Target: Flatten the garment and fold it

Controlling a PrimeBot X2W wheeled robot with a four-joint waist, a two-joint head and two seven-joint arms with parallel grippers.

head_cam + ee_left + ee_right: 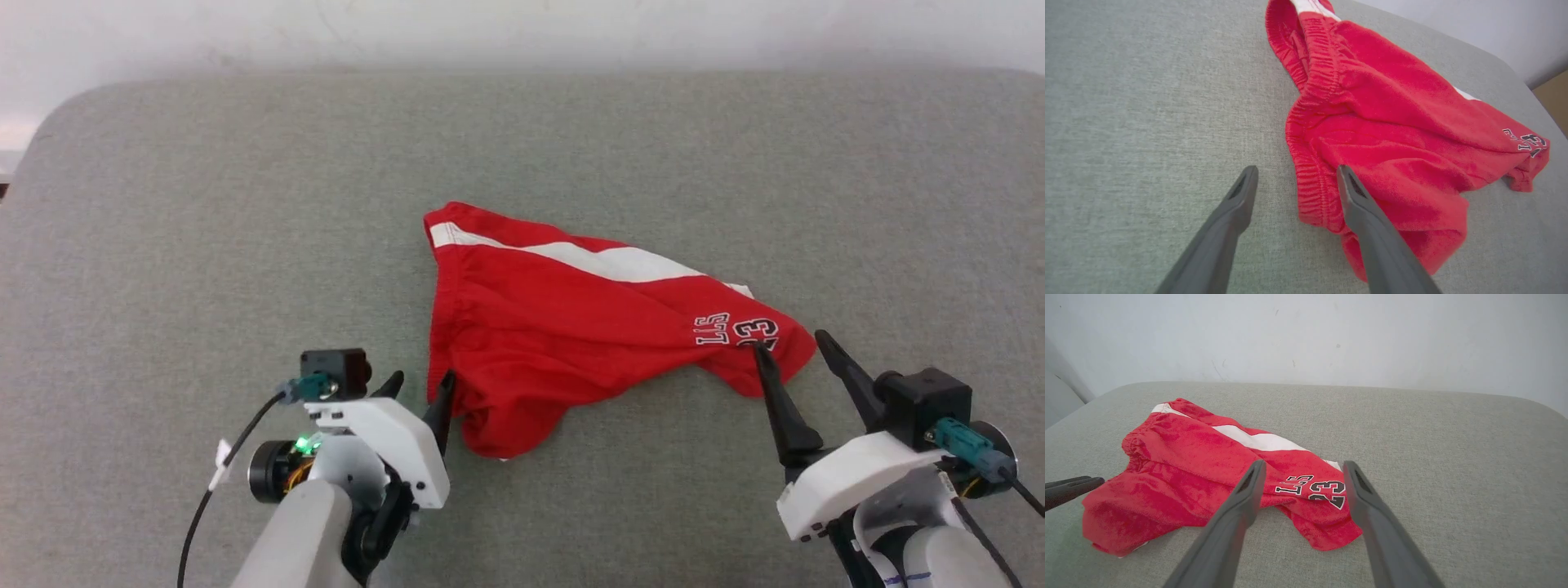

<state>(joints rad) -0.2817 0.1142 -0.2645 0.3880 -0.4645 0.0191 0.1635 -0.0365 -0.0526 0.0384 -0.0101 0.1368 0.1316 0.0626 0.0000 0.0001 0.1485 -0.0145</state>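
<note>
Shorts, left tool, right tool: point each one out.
shorts (571,327), head view, middle of the red fabric.
left tool (1296,169), left wrist view, midway between its fingertips.
right tool (1304,462), right wrist view, midway between its fingertips.

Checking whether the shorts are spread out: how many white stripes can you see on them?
1: a white stripe runs along the far edge of the red shorts, from waistband toward the printed leg. Another may be hidden underneath.
</note>
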